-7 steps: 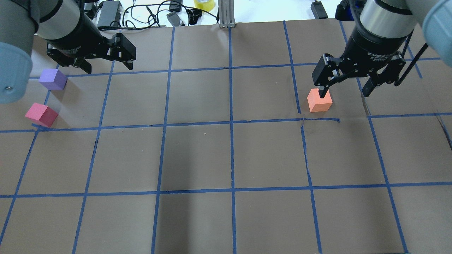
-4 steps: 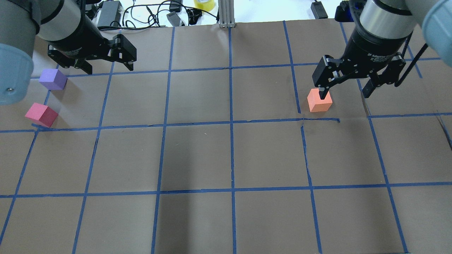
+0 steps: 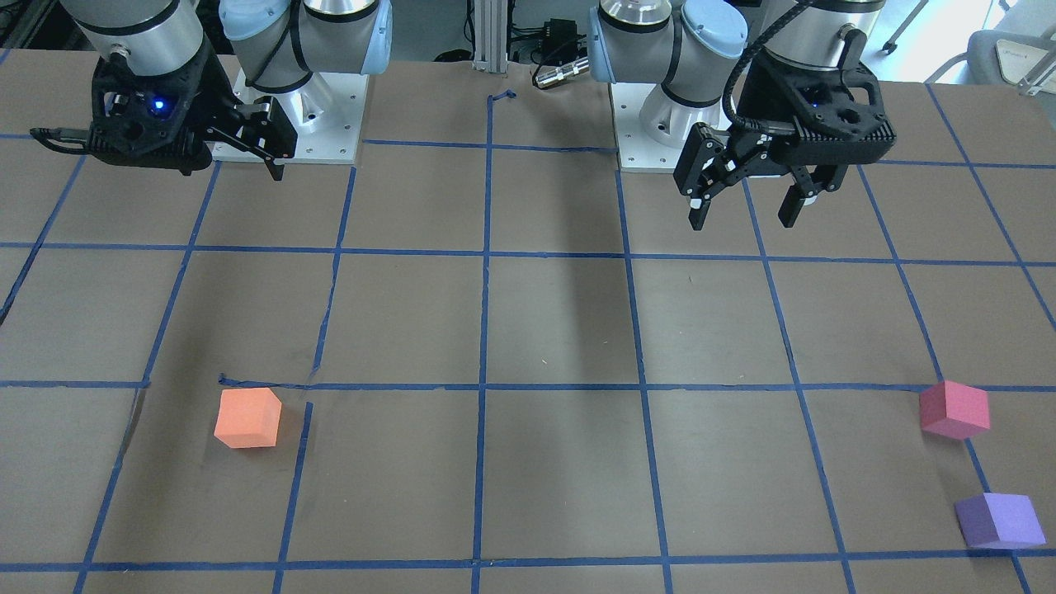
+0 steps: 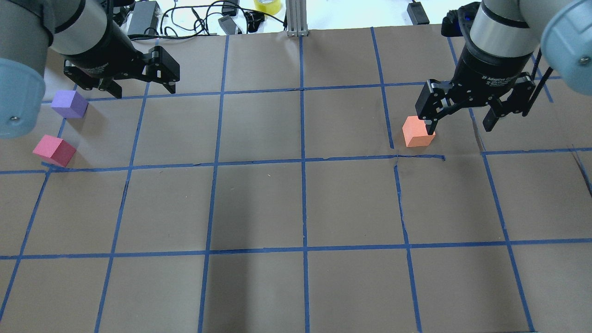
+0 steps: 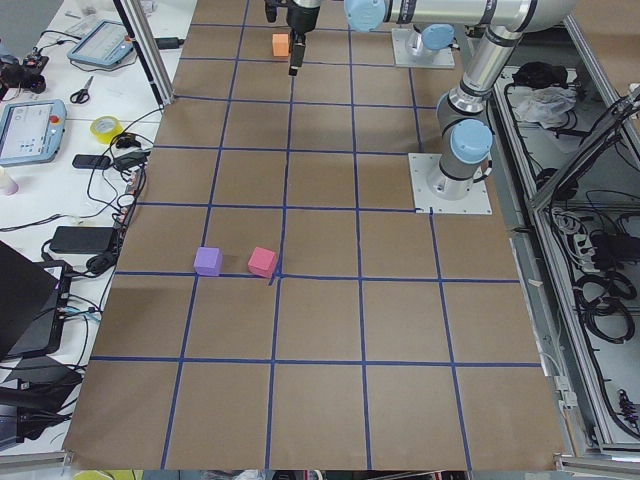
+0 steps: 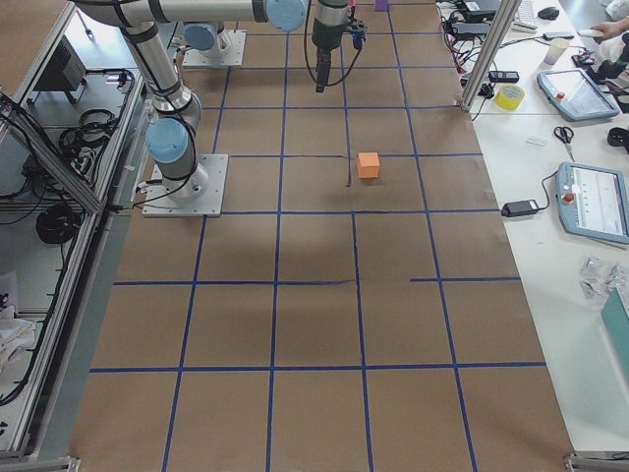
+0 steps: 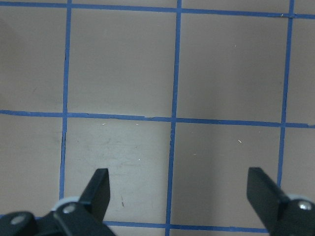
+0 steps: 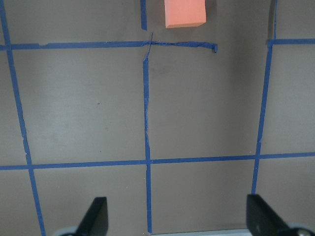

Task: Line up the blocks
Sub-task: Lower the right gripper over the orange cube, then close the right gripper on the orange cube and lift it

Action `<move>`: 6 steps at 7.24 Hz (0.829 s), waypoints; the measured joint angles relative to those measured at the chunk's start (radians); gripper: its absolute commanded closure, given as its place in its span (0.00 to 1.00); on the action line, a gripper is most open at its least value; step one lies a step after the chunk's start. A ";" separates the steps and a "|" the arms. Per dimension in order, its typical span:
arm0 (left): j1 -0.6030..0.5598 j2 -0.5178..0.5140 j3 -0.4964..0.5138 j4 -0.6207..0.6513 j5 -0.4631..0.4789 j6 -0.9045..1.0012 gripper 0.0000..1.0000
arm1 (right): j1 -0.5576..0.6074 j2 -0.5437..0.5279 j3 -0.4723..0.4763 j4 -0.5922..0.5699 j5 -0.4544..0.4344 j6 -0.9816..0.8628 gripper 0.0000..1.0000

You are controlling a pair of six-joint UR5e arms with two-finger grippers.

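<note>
The orange block [image 4: 417,132] sits on the brown paper in the right half; it also shows in the front view [image 3: 247,417] and at the top of the right wrist view [image 8: 184,12]. The pinkish-red block [image 4: 54,150] and the purple block [image 4: 69,103] sit near each other at the far left edge, apart, and show in the front view as the pinkish-red block [image 3: 954,409] and the purple block [image 3: 999,520]. My right gripper [image 4: 460,127] is open and empty, high above the table, on the robot side of the orange block. My left gripper [image 4: 143,90] is open and empty, high up, to the right of the purple block.
Blue tape lines grid the paper-covered table [image 4: 259,203]; one line [image 4: 418,157] is torn by the orange block. Cables, power adapters and a yellow tape roll [image 4: 267,5] lie past the far edge beside an aluminium post [image 4: 296,18]. The arm bases [image 3: 297,107] stand at the robot side.
My right gripper has shifted a little to the right and away from the orange block, still open. The left gripper and all three blocks have barely moved.
</note>
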 measured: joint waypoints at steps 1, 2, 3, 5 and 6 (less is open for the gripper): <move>0.000 0.001 -0.001 0.000 0.000 0.000 0.00 | 0.000 0.007 0.001 -0.014 0.000 -0.002 0.00; 0.000 0.001 -0.001 -0.001 0.000 0.000 0.00 | 0.000 0.016 0.002 -0.052 -0.006 0.000 0.00; 0.000 0.000 0.000 0.000 0.001 0.000 0.00 | -0.001 0.033 0.002 -0.092 -0.009 0.000 0.00; 0.000 0.001 -0.001 -0.001 0.001 0.000 0.00 | -0.011 0.114 0.002 -0.154 -0.009 -0.008 0.00; 0.000 0.002 -0.001 -0.001 0.001 0.000 0.00 | -0.024 0.178 0.002 -0.229 -0.010 -0.010 0.00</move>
